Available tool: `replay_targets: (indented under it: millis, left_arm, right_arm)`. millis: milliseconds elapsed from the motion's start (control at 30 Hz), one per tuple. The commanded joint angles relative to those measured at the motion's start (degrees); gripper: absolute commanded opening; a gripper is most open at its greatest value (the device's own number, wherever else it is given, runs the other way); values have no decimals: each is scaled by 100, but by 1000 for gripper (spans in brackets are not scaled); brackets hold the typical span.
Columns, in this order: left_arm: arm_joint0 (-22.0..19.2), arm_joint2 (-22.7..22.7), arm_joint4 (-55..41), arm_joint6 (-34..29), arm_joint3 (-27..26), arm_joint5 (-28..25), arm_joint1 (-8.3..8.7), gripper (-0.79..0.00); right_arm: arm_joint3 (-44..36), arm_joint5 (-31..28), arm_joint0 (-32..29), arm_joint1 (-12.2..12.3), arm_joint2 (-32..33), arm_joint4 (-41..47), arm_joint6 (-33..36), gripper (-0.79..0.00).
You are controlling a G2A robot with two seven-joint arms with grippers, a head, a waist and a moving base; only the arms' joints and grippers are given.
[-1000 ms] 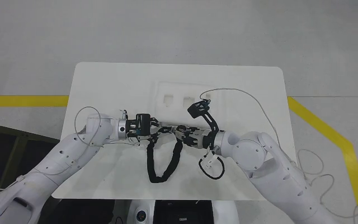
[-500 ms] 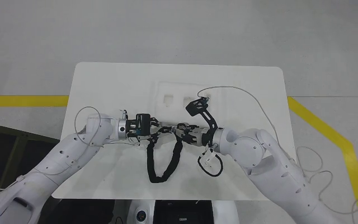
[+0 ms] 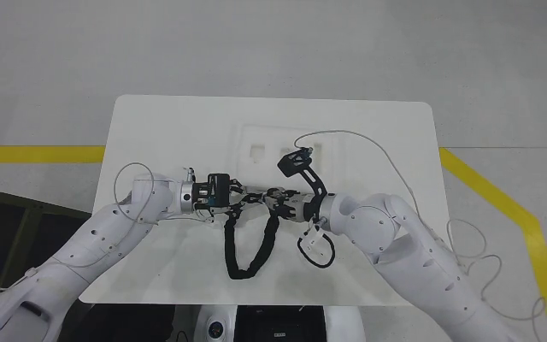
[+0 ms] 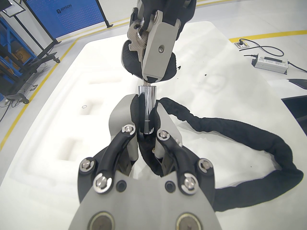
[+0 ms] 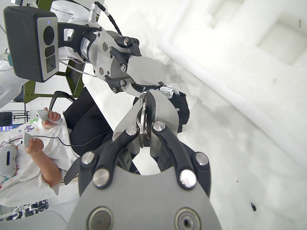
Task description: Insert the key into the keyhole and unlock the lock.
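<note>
My left gripper (image 4: 146, 111) is shut on the lock's chrome cylinder (image 4: 147, 101), held above the table with its end facing the other arm. The black fabric-covered chain (image 3: 248, 248) hangs from the lock in a loop onto the table. My right gripper (image 5: 145, 107) is shut on a silver key (image 4: 136, 40), whose tip meets the end of the cylinder. In the top view the two grippers (image 3: 256, 201) meet nose to nose over the table's middle. I cannot tell how deep the key sits.
A white foam tray (image 3: 282, 150) with rectangular pockets lies just behind the grippers. The white table (image 3: 154, 128) has bare room to the left, right and front. A thin cable (image 3: 376, 145) arcs over the right arm.
The right arm's wrist has rolled and edged toward the lock, its camera bracket swinging left. The left arm and the chain have stayed still.
</note>
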Motion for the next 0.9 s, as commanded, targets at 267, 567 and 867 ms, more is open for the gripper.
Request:
replay_targets:
  millis: [267,567,867]
  left_arm:
    - [0,0,0,0,0,0,0,-785]
    - [0,0,0,0,0,0,0,-785]
    - [0,0,0,0,0,0,0,-785]
  right_arm:
    - [44,7,3,-38,-17,-33,-28,-708]
    - [-52,-37,-47,-34,124,-14,25,-594]
    - [-263,-110,-183,22,433,-27,186,-520]
